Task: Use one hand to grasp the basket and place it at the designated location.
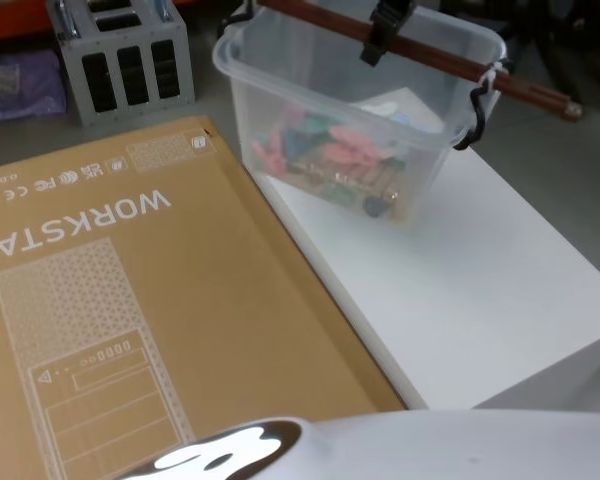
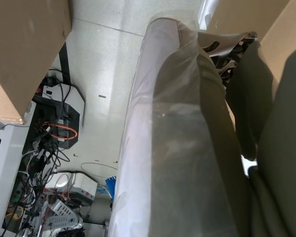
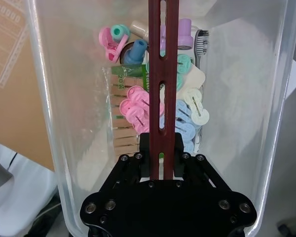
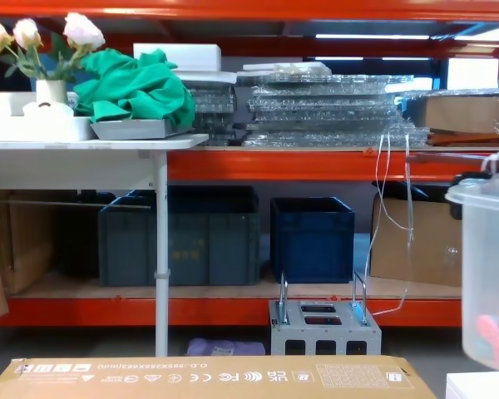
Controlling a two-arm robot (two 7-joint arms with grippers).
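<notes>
Nearest, the cardboard carton (image 1: 130, 300) lies flat. Just right of it is the white surface (image 1: 500, 290), with the basket (image 1: 280, 100) at its far end. The right gripper (image 1: 378, 40) is clamped on the basket's brown handle (image 1: 525, 90).

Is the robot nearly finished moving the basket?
Grasping looks done: the right gripper is shut on the brown handle of the basket. In hand: the basket is over the white block, touching or just above, I cannot tell. Left: lifting and carrying it, setting it at its spot and letting go.
</notes>
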